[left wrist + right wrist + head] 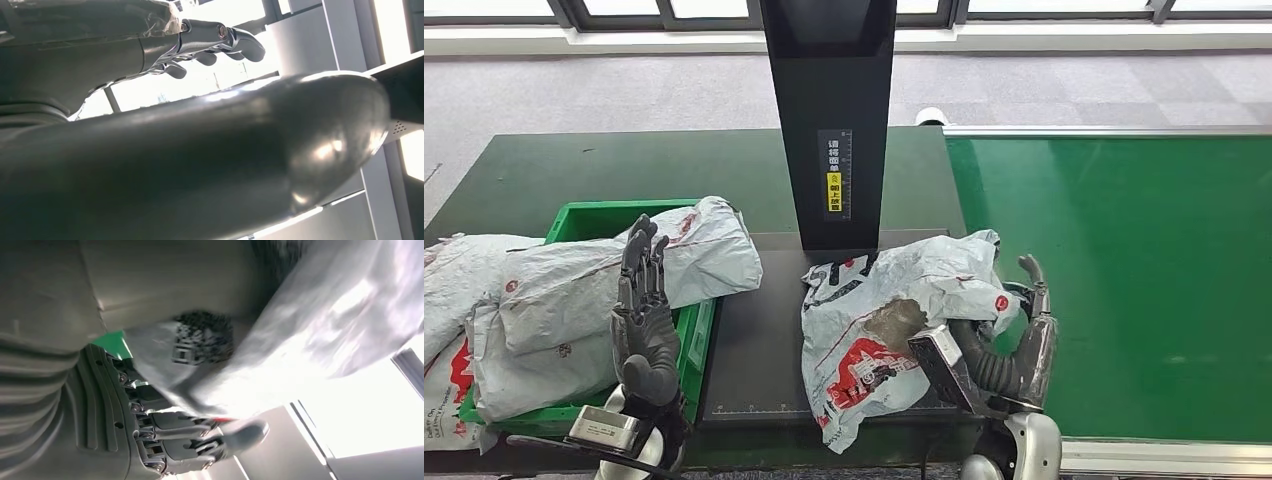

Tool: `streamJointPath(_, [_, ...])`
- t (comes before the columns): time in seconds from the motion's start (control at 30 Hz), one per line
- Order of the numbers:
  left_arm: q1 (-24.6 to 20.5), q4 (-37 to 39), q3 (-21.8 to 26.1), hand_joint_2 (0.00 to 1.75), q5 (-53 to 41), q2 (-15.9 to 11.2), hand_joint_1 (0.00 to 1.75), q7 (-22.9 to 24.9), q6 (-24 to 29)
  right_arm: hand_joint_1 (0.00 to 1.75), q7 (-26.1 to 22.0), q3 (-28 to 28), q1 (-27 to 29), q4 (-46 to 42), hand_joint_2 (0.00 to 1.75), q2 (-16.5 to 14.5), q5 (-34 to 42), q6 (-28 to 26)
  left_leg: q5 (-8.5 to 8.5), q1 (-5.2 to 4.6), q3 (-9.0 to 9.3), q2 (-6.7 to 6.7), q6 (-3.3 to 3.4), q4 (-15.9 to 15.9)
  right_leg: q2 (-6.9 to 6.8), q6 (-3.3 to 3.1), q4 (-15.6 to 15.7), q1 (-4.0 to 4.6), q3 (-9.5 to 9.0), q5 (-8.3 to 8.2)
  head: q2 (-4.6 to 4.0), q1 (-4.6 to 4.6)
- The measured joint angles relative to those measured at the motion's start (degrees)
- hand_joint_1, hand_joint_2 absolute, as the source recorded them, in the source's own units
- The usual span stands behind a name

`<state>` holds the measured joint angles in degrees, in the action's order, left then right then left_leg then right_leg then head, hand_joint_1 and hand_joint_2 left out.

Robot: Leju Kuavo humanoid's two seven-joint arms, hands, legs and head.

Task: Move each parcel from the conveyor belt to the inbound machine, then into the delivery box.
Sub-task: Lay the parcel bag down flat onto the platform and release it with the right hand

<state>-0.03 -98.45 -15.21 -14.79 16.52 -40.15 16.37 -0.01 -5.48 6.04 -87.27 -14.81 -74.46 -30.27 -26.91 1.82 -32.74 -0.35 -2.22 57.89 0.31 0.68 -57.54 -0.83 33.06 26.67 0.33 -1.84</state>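
Note:
A crumpled grey-white parcel (874, 320) with red print lies on the black platform of the inbound machine (754, 330), just under its upright black post (829, 110). My right hand (1022, 335) is at the parcel's right edge, fingers raised. In the right wrist view the parcel (280, 340) sits between the thumb and the dark fingers (200, 437), so the hand grips it. My left hand (646, 310) stands upright with straight, spread fingers (215, 42) and holds nothing, in front of the green delivery box (594, 215). A large grey parcel (614, 290) lies across that box.
The green conveyor belt (1124, 280) stretches along the right side with nothing on it. More grey parcels (449, 300) are heaped left of the box. A dark green table (554, 170) runs behind the box and the machine.

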Motion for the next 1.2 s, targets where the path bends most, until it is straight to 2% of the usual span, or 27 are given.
streamJointPath(0.13, [-0.03, 0.5, 0.01, 0.0, -0.14, -0.04, 0.0, 0.01, 0.3, 0.0, 1.61, 0.01, -2.77, 2.94, 1.75, -0.14, -2.23, 4.39, 0.03, 0.0, 0.01, 0.04, 0.0, 0.0, 0.03, -0.02, 0.0, 0.0, 0.0, -0.03, 0.0, 0.0])
streamJointPath(0.4, [-0.06, 1.31, 0.01, 0.0, -0.38, -0.02, 0.0, 0.37, 0.1, 0.0, 1.77, -0.96, -7.07, 12.16, 1.75, -0.89, -2.68, 7.46, 0.09, 0.01, -0.01, -0.04, -0.03, 0.0, -0.02, -0.03, -0.01, 0.01, -0.01, -0.06, 0.0, 0.0])
streamJointPath(0.83, [-0.33, 2.91, 0.02, 0.0, -0.88, -0.02, 0.0, 0.96, -0.59, 0.0, 0.88, -3.4, -9.53, 20.55, 1.75, -1.29, -0.44, 11.13, 0.08, 0.0, -0.06, -0.06, -0.03, 0.0, -0.03, -0.03, -0.01, 0.01, 0.03, -0.05, 0.0, 0.0])
streamJointPath(1.2, [-0.75, 3.68, 0.02, 0.0, -0.91, -0.04, 0.0, 0.98, -0.59, 0.0, 1.22, -3.83, -11.07, 25.06, 1.75, -1.29, -0.36, 11.41, 0.08, 0.0, -0.07, -0.05, -0.04, 0.0, -0.02, -0.03, -0.01, 0.01, 0.05, -0.05, 0.0, 0.0])
